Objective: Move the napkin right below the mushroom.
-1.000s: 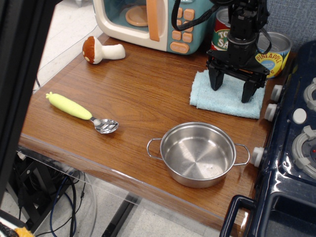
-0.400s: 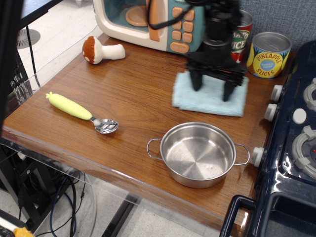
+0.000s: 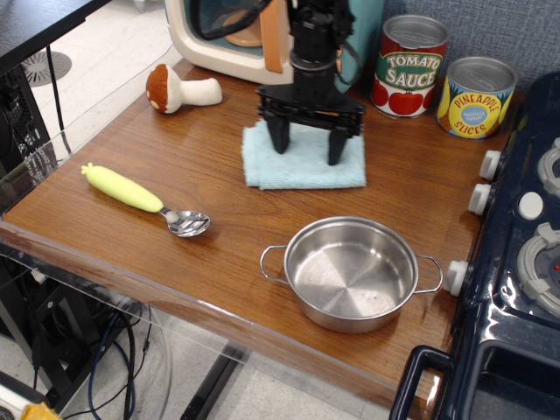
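Napkin lying short of its spot, right of the mushroom

The spread fingers [image 3: 311,147] are pressing down on the napkin [image 3: 304,160], one tip near each side edge; the mushroom [image 3: 179,89] is lying left of and behind the napkin on the desk [image 3: 175,175], so the leftover travel looks leftward.

1 fixed view, raised at the bench's [image 3: 219,245] front-right corner, angled down and across toward the back wall, moderately near, whole wooden top in frame, stove edge [image 3: 516,254] cropped at right, floor visible at left
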### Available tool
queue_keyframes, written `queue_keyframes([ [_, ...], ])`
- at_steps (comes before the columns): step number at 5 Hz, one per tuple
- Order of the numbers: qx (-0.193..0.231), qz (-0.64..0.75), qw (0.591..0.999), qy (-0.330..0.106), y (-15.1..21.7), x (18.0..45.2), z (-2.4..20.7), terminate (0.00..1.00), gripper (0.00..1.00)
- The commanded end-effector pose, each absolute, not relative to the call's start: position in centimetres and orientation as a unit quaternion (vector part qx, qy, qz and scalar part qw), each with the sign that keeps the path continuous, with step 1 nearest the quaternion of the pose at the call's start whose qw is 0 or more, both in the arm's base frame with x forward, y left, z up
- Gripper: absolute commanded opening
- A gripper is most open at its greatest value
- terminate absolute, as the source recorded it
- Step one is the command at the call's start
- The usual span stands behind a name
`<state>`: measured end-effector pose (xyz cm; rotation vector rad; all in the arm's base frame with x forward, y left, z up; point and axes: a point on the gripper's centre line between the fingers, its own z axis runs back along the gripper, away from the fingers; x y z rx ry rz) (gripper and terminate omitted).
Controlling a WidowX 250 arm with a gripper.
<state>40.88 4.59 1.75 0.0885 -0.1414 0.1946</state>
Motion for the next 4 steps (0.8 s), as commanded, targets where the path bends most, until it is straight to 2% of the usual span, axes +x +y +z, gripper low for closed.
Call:
queue_keyframes([
  [1,0.071,0.168,0.979,-0.087,9.9,41.7,3.2,0.0,1.0],
  [3,0.085,0.213,0.97,-0.08,12.1,41.3,3.9,0.0,1.0],
  [4,0.081,0.213,0.97,-0.087,12.0,41.5,4.5,0.0,1.0],
])
